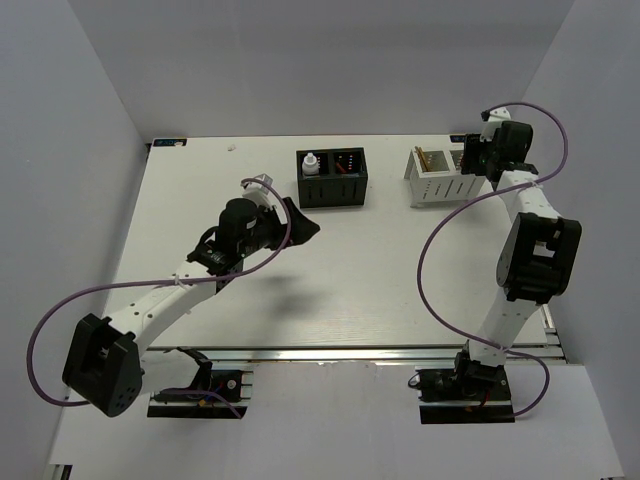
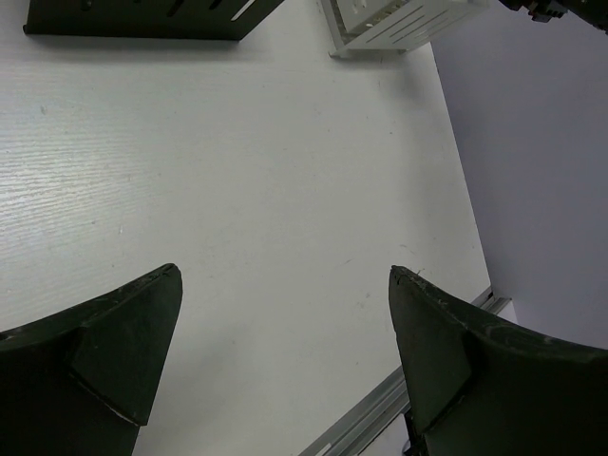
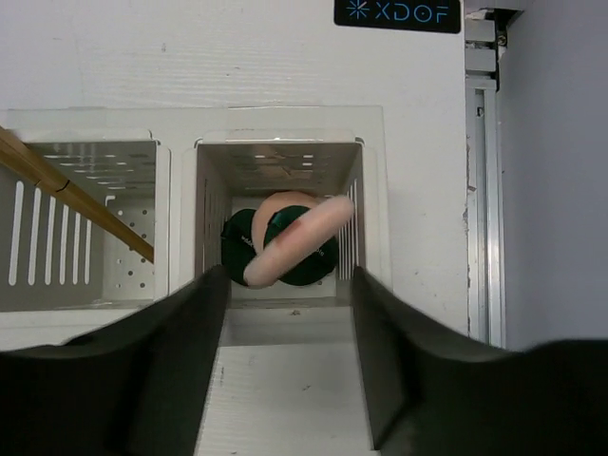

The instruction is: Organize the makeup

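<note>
Nearly done, I'd say: the white bottle [image 1: 312,163] and pencils [image 1: 347,163] stand in the black box [image 1: 333,193] at twelve o'clock, and the tan sticks [image 3: 57,179] and discs [image 3: 299,237] lie in the white box [image 1: 440,189] at one o'clock. The left tool [image 2: 285,313] and right tool [image 3: 290,304] both gape, holding nothing. No makeup seems left outside.

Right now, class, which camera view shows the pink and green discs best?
Right wrist: it looks straight into the white slotted box compartment holding the discs, below the open right gripper. Top external: that gripper hides them. Left wrist: only the box's corner shows.
</note>
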### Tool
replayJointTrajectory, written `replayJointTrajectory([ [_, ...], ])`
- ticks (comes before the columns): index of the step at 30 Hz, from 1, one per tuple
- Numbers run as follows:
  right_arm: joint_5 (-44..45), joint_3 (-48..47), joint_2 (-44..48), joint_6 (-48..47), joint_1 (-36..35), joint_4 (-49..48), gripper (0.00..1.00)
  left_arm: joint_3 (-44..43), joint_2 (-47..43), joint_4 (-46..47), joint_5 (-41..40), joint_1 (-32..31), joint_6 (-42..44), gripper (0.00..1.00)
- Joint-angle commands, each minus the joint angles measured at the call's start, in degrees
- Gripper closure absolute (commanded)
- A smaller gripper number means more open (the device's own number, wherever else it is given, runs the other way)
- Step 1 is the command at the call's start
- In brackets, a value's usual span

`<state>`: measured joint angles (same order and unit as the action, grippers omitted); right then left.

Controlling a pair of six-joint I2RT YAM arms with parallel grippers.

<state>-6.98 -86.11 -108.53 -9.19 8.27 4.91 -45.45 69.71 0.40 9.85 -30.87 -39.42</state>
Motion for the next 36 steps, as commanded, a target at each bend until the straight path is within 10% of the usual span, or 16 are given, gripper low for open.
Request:
replayJointTrajectory([
  [1, -0.9, -2.1, 0.4, -1.4, 0.4, -2.9, 0.35, 0.2, -2.2, -1.6, -1.3, 0.3, 0.5, 0.02],
  [8, -6.8, -3.5, 4.8, -3.2, 1.2, -0.2, 0.11, -1.3, -2.4, -3.0, -1.9, 0.5, 1.0, 0.02],
  [26, -18.9, 12.1, 33.5, 9.5, 0.9, 23.7, 0.11, -6.6, -3.9, -5.9, -2.8, 6.7, 5.1, 0.02],
  [36, -10.4, 24.3, 44.5, 2.7, 0.9, 18.0, 0.11, -6.6, -1.9, -2.5, -0.3, 8.8, 4.3, 0.02],
])
